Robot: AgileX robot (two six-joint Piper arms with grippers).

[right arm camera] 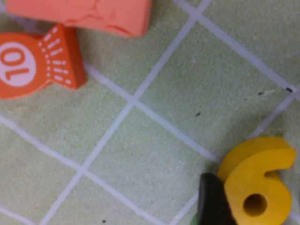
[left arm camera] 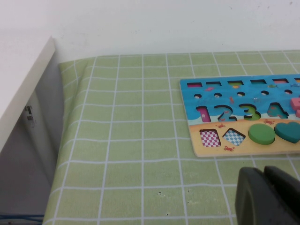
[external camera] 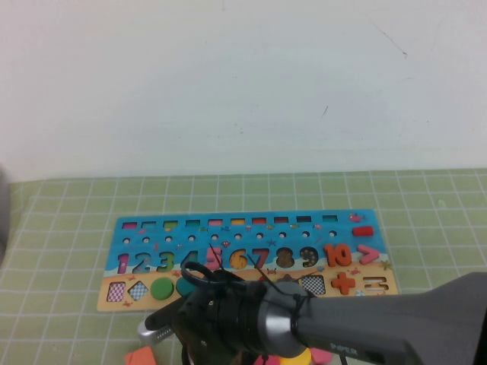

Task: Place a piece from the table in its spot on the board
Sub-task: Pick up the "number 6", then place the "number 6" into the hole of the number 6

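The yellow 6 (right arm camera: 262, 180) shows only in the right wrist view, on the green grid cloth (right arm camera: 154, 154). My right gripper (right arm camera: 255, 199) is around it, and one black finger (right arm camera: 212, 202) presses against its side. The other finger is out of frame. In the high view my right arm (external camera: 304, 323) reaches in low in front of the board (external camera: 251, 232), with the gripper below the frame edge. The 6-shaped recess (external camera: 238, 259) with its orange-brown floor lies between the pink 5 and the red-pink 7. My left gripper (left arm camera: 263, 174) is shut and empty over the cloth, well back from the board.
An orange piece marked 10 (right arm camera: 33, 63) and a salmon block (right arm camera: 84, 14) lie on the cloth near the 6. An orange piece (external camera: 141, 356) and a yellow one (external camera: 300, 356) show under the arm. A white wall (external camera: 243, 76) stands behind the table. A white panel (left arm camera: 23, 89) is at the cloth's left edge.
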